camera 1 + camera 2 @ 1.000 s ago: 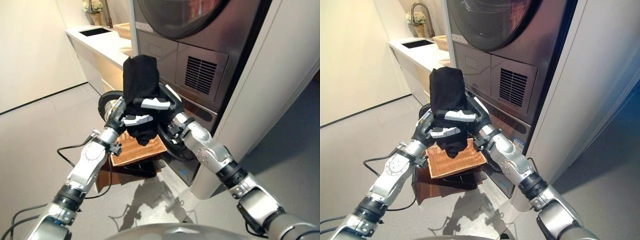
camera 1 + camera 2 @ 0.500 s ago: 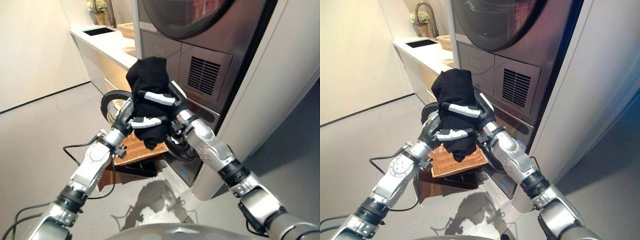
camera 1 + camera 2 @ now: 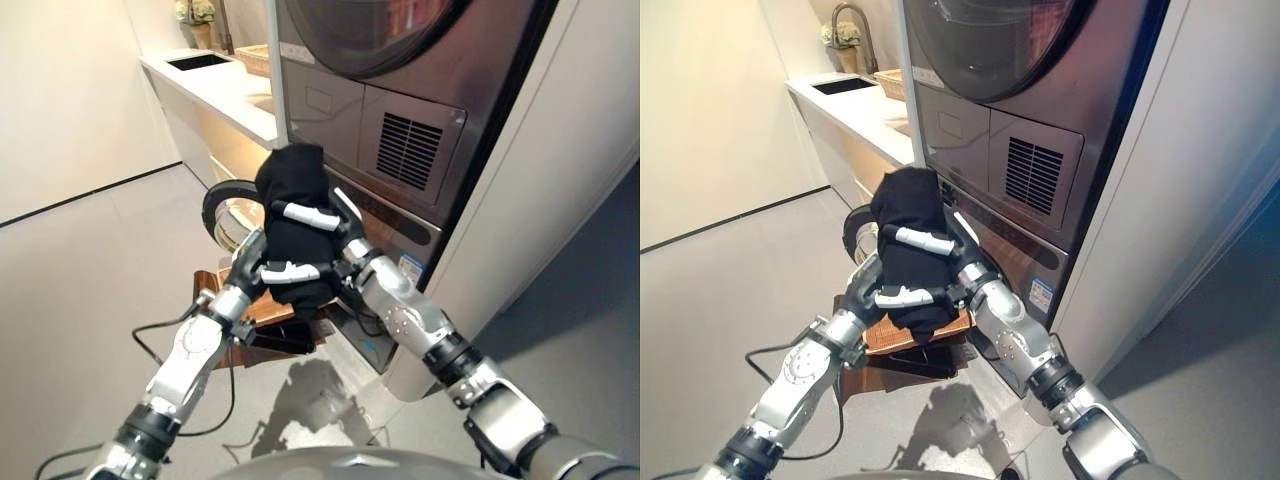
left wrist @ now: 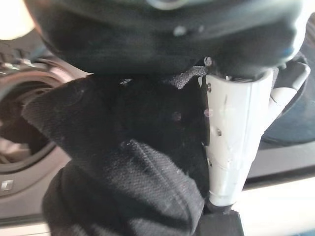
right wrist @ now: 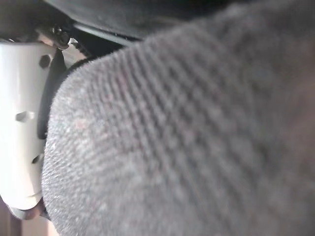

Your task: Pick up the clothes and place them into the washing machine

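Both hands grip one bundle of black clothes in front of the stacked machines. The left hand clamps the lower part with its white-covered thumb laid across the cloth, and the right hand closes on the upper part from the other side, its thumb also pressed over the fabric. The bundle hangs in the air, just in front of the open round door of the lower washing machine, whose drum opening shows in the left wrist view behind the cloth. Below the hands a woven basket rests on a dark wooden stool that stands close against the machine's front. Above is the upper machine with its glass door and a vent grille. To the left runs a white counter with a sink and a plant.
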Robot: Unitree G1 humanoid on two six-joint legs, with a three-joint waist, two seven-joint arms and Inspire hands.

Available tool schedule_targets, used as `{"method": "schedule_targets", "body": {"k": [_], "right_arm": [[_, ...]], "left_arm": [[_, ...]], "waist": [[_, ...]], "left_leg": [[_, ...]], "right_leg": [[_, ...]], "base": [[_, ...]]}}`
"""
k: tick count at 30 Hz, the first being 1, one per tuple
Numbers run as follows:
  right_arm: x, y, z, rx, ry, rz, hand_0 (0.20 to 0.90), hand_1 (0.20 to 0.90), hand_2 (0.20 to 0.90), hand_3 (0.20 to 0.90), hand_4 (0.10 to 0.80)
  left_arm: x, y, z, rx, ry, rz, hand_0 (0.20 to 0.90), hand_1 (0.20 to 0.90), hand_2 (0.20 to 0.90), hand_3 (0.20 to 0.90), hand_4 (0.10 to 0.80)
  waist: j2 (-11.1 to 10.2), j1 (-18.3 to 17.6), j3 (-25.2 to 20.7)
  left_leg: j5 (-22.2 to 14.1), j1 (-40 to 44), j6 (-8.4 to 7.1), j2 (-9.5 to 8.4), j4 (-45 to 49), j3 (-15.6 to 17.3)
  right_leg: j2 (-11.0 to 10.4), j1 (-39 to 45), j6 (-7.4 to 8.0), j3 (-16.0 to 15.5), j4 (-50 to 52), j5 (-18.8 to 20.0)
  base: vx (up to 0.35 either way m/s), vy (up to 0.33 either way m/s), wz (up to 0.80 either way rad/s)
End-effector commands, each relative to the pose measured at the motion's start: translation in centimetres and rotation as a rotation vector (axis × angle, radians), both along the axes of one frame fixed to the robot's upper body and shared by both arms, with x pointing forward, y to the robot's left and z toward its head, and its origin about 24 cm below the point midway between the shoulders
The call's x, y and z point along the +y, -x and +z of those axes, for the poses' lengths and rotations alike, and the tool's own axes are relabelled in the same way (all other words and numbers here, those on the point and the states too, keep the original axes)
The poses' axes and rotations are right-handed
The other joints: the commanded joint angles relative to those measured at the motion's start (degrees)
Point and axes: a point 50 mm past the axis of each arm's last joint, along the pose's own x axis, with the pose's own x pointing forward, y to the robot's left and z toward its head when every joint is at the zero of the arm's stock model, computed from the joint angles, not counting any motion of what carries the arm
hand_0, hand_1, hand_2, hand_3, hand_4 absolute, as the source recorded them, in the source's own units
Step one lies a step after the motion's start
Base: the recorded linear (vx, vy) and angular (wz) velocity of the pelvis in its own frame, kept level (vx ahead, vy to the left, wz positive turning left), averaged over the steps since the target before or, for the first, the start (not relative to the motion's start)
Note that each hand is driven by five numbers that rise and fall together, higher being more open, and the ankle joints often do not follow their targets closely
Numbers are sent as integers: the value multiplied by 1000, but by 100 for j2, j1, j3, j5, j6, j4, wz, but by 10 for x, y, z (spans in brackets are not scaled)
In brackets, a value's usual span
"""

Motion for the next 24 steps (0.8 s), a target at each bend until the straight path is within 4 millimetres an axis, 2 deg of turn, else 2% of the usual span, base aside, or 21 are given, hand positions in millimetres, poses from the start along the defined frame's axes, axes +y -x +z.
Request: {"method": "schedule_targets", "body": {"k": [1, 6, 11, 13, 16, 17, 20, 24], "right_arm": [[-31, -23, 34, -124, -157, -223, 200, 200, 200, 200, 300], [-50, -28, 24, -87, -159, -333, 200, 200, 200, 200, 300], [-67, -34, 24, -81, -173, -439, 200, 200, 200, 200, 300], [-69, -36, 25, -78, -180, -460, 200, 200, 200, 200, 300], [-72, -35, 16, -37, -202, -492, 200, 200, 200, 200, 300], [-72, -35, 16, -37, -203, -492, 200, 200, 200, 200, 300], [-75, -37, 7, 3, -206, -521, 200, 200, 200, 200, 300], [-85, -44, 7, 28, -246, -581, 200, 200, 200, 200, 300]], "left_arm": [[57, -17, 41, -229, 138, 364, 900, 900, 900, 900, 800], [73, -9, 22, -163, 162, 517, 900, 900, 900, 900, 800], [93, -7, 4, -117, 138, 720, 900, 900, 900, 900, 800], [96, -10, -1, -97, 117, 759, 900, 900, 900, 900, 800], [100, -10, -22, -5, 99, 832, 900, 900, 900, 900, 800], [100, -10, -22, -5, 99, 831, 900, 900, 900, 900, 800], [100, -12, -38, 72, 72, 855, 900, 900, 900, 900, 800], [98, -12, -47, 111, 79, 871, 900, 900, 900, 900, 800]], "waist": [[-165, 169, -177], [-76, 245, 19], [32, 303, 572], [54, 312, 765], [100, 286, 986], [99, 290, 972], [155, 254, 1127], [283, 252, 1305]], "left_leg": [[-180, -464, -382, 163, 295, -79], [-167, -815, -382, 135, 443, -140], [-301, -1402, -370, 139, 1003, -254], [-363, -1640, -366, 152, 1224, -297], [-419, -2025, -337, 178, 1509, -322], [-423, -2047, -337, 179, 1520, -321], [-448, -2244, -337, 193, 1607, -293], [-448, -2527, -337, 192, 1690, -248]], "right_leg": [[-417, -386, 320, -66, 223, -396], [-472, -673, 310, -86, 296, -363], [-517, -1251, 215, -52, 818, -464], [-508, -1536, 182, -26, 1052, -518], [-472, -2029, 143, 51, 1386, -587], [-471, -2053, 142, 55, 1398, -591], [-449, -2340, 130, 104, 1538, -621], [-429, -2728, 114, 195, 1671, -628]], "base": [[-80, -7, 12], [-67, -6, 16], [-113, -25, 7], [-133, -23, 7], [-89, -11, 4], [-48, -8, 0], [-54, -4, 2], [-47, 4, -5]]}}
